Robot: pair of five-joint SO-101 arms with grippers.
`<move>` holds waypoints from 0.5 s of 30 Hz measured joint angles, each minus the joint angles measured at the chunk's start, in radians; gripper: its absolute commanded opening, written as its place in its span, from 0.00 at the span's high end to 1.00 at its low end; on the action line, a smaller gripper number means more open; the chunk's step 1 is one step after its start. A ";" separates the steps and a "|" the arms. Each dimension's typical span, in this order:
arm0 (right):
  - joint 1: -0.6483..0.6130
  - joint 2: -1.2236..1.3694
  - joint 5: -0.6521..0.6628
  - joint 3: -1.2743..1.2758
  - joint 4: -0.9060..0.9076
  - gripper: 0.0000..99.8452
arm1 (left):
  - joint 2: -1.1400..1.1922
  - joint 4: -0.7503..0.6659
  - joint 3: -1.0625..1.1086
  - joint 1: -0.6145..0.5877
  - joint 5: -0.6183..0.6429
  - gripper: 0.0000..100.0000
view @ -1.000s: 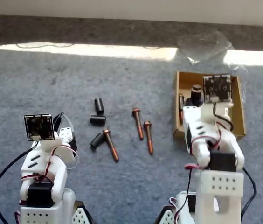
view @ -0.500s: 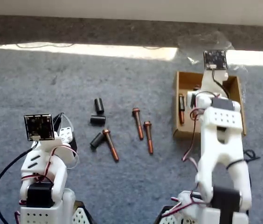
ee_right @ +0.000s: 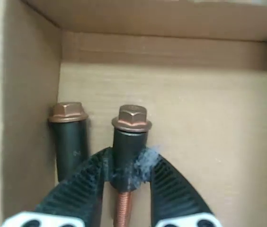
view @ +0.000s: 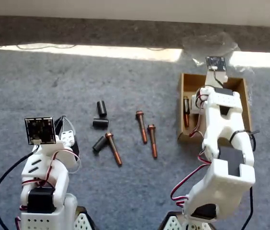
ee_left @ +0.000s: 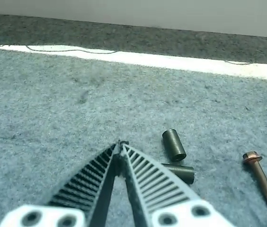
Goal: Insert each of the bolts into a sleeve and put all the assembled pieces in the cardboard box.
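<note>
Nearest the bases, left gripper (ee_left: 120, 150) sits over grey carpet (view: 53, 86), jaws pressed together on nothing. Mid-carpet: 3 loose bolts (view: 141, 127), 3 loose sleeves (view: 101, 108), none visibly mated. Farthest, right gripper (ee_right: 129, 163) is inside cardboard box (view: 180, 103), clamped on the sleeve of 1 assembled piece (ee_right: 130, 137); a 2nd assembled piece (ee_right: 69, 137) lies just beside it against the side wall. Risk: bolt shank protrudes from the held sleeve, so a release from height could let the bolt slide out; opening jaws may nudge the neighbour. Unclear whether the held piece touches the box floor. Shank end is cut off; right arm (view: 221, 143) covers much of the box from above.
</note>
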 measured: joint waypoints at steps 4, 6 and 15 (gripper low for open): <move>0.000 0.008 0.000 -0.002 0.000 0.89 | 0.000 0.000 0.000 0.000 0.000 0.99; 0.000 0.008 0.000 -0.003 -0.002 0.89 | 0.000 0.000 0.000 0.000 0.000 0.99; -0.038 0.008 0.000 -0.011 -0.009 0.89 | 0.000 0.000 0.000 0.000 0.000 0.99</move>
